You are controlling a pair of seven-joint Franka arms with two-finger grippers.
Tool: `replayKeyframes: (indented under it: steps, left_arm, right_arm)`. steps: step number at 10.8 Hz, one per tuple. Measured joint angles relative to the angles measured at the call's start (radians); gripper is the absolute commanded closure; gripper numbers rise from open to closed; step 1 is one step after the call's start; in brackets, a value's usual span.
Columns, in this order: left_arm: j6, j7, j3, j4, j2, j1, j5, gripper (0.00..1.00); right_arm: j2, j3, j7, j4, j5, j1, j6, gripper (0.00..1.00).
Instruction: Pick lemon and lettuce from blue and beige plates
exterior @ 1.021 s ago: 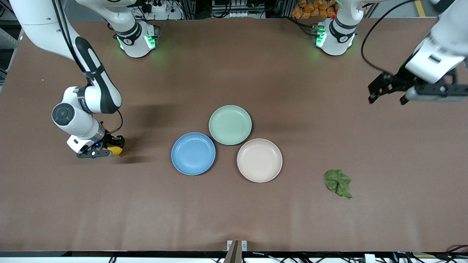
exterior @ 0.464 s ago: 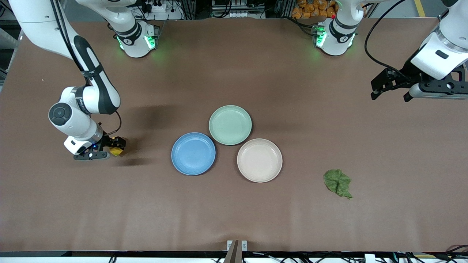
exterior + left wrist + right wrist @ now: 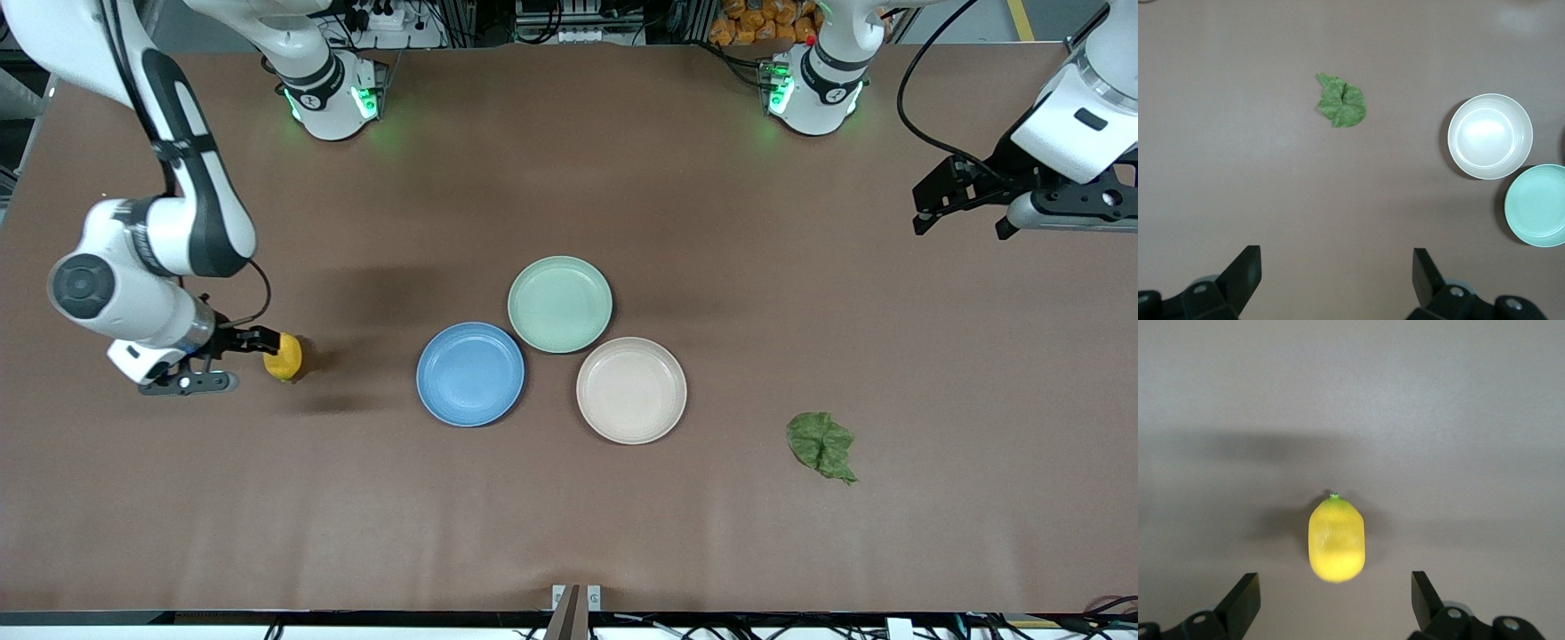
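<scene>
The yellow lemon (image 3: 284,356) lies on the brown table, beside the blue plate (image 3: 470,373) toward the right arm's end. My right gripper (image 3: 251,343) is open and empty, just off the lemon; in the right wrist view the lemon (image 3: 1336,538) lies free ahead of the open gripper (image 3: 1336,603). The green lettuce leaf (image 3: 821,444) lies on the table, nearer the front camera than the beige plate (image 3: 631,389) and toward the left arm's end. My left gripper (image 3: 960,229) is open and empty, high over the left arm's end. Its wrist view shows the lettuce (image 3: 1343,102) and beige plate (image 3: 1489,135).
A green plate (image 3: 560,303) touches the blue and beige plates, farther from the front camera; it also shows in the left wrist view (image 3: 1537,205). All three plates hold nothing. The arm bases (image 3: 331,98) stand along the table's back edge.
My right gripper let go of the lemon and drew back toward the right arm's end; the lemon stays on the table. My left gripper moved slightly higher.
</scene>
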Motion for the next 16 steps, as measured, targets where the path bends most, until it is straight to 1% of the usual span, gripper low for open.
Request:
replayKeyframes:
  steps: [2,4,7,8,11,13,16]
  left_arm:
    - [0.0,0.0,0.0,0.009,0.012,-0.002,0.001,0.0]
    - [0.0,0.0,-0.001,0.014,0.021,-0.003,0.001,0.0]
    - [0.0,0.0,-0.013,0.017,0.034,-0.003,0.001,0.0]
    - [0.0,0.0,-0.015,0.018,0.036,-0.003,0.001,0.0]
    - [-0.001,0.0,-0.014,0.021,0.037,-0.002,0.002,0.0]
    - [-0.001,0.0,-0.014,0.022,0.037,-0.002,0.002,0.0]
    - [-0.002,0.0,-0.014,0.023,0.037,-0.002,0.002,0.0]
  right_arm:
    - [-0.05,0.002,0.0,0.022,0.001,-0.001,-0.024,0.0]
    - [-0.099,0.001,0.0,0.023,0.002,-0.004,-0.028,0.0]
    - [-0.172,0.003,0.0,0.024,0.003,-0.018,-0.072,0.0]
    - [-0.196,0.008,0.0,0.024,0.009,-0.028,-0.1,0.0]
    - [-0.278,0.013,0.0,0.028,0.069,-0.048,-0.191,0.0]
    - [-0.309,0.015,0.017,0.082,0.073,-0.048,-0.293,0.0]
    - [-0.315,0.02,0.066,0.208,0.073,-0.043,-0.426,0.0]
